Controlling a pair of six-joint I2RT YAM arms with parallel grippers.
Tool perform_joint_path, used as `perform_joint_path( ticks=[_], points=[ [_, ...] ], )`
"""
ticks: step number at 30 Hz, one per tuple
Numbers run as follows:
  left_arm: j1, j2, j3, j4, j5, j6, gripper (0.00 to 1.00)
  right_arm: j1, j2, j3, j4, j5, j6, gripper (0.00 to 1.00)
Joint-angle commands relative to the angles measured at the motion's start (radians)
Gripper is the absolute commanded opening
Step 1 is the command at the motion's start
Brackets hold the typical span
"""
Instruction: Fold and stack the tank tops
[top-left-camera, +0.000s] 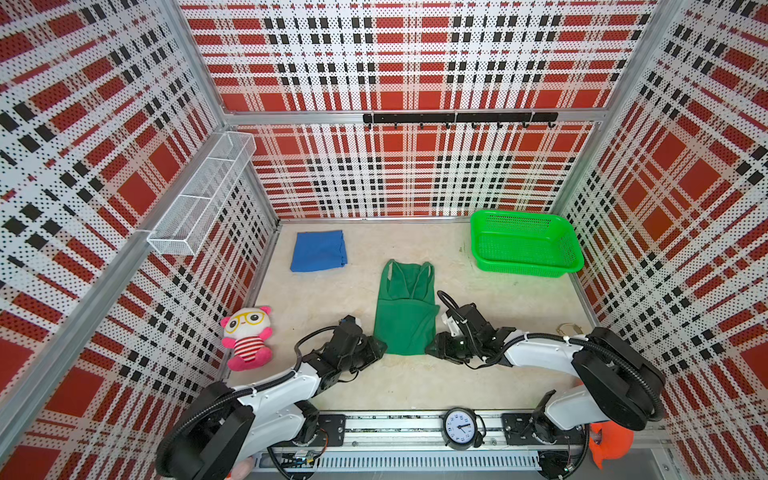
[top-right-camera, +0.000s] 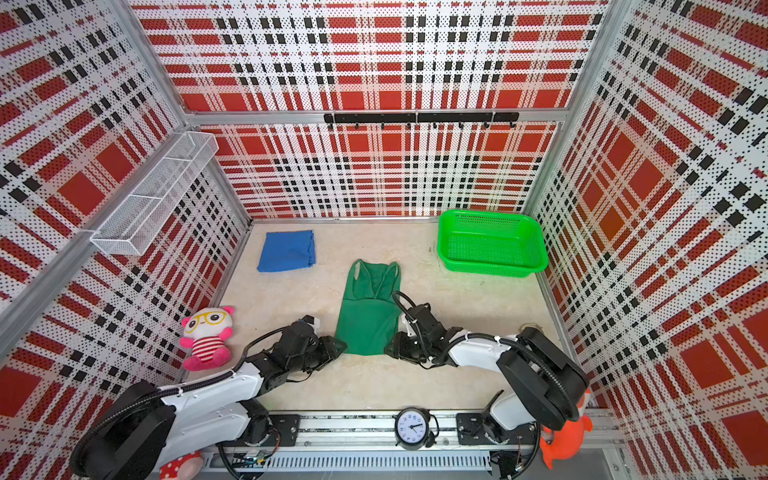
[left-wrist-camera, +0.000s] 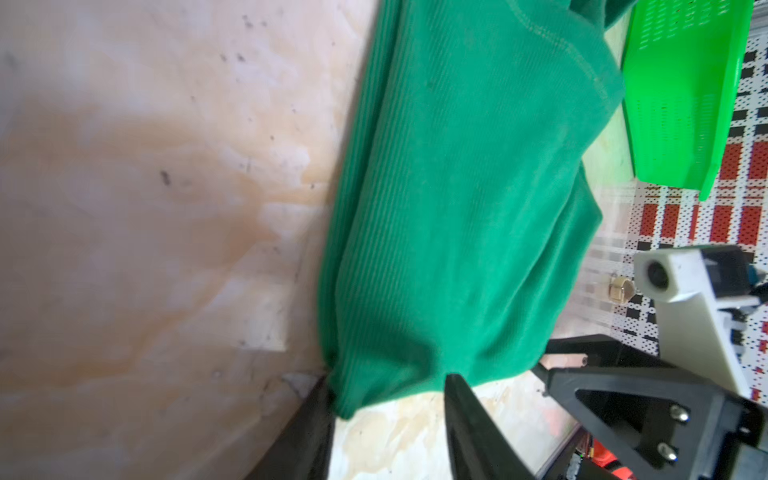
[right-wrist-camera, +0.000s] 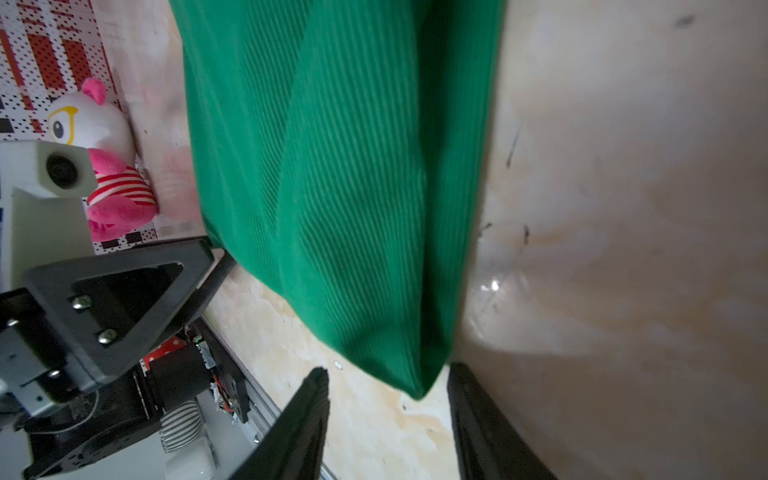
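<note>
Lying flat in the middle of the table (top-left-camera: 332, 299), the dark green tank top (top-left-camera: 405, 320) shows whole only in both top views. Each wrist view cuts it off above its lower half and shows its ribbed cloth. From above, the black fingertips of both grippers merge with their dark bodies, so the gap between them is hard to make out there.

The left wrist view settles it for the left gripper (left-wrist-camera: 388, 386). Its two fingers stand well apart, and the near left corner of the fold lies in the gap, against one finger and not pinched. The right gripper (right-wrist-camera: 386, 370) is likewise spread, with the near right corner of the fold poking between its fingers, clamped by neither. In a top view the left gripper (top-left-camera: 380, 347) and the right gripper (top-left-camera: 430, 349) sit at the two near corners, low on the table.

The garment's long axis runs from the robot's side toward the back wall, with the straps at the far end and a fold at the near end. Its lower part is folded up over the body.

The blue tank top (top-left-camera: 318, 251) rests folded into a rough square at the far left of the table, well apart from the green one. Its straps are hidden, so which way it points cannot be told.
</note>
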Motion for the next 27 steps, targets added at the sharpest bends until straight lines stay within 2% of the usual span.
perform_joint_path(
  ticks=[1, 2, 7, 9, 12, 13, 17, 21, 27],
  points=[
    [-0.003, 0.026, -0.03, -0.064, -0.009, -0.001, 0.42, 0.01, 0.032, -0.025, 0.026, 0.047, 0.031, 0.47],
    [-0.001, 0.028, -0.026, -0.072, -0.013, 0.004, 0.4, 0.01, 0.034, -0.025, 0.021, 0.056, 0.031, 0.45],
    [0.007, 0.026, -0.001, -0.126, -0.042, 0.038, 0.25, 0.01, 0.019, -0.022, -0.022, 0.086, 0.02, 0.2],
    [0.009, 0.018, 0.007, -0.144, -0.052, 0.043, 0.14, 0.01, 0.006, -0.011, -0.067, 0.101, 0.004, 0.1],
    [0.01, -0.003, 0.011, -0.159, -0.066, 0.04, 0.01, 0.01, -0.028, 0.003, -0.159, 0.129, -0.029, 0.03],
    [0.008, -0.01, 0.011, -0.163, -0.069, 0.039, 0.0, 0.01, -0.039, 0.004, -0.19, 0.139, -0.04, 0.01],
    [-0.014, -0.045, 0.012, -0.187, -0.081, 0.018, 0.0, 0.01, -0.078, 0.0, -0.285, 0.153, -0.077, 0.0],
    [-0.099, -0.095, 0.028, -0.249, -0.115, -0.04, 0.0, 0.033, -0.12, 0.008, -0.367, 0.145, -0.103, 0.0],
    [-0.221, -0.218, 0.104, -0.408, -0.202, -0.136, 0.0, 0.063, -0.217, 0.11, -0.591, 0.152, -0.192, 0.0]
  ],
)
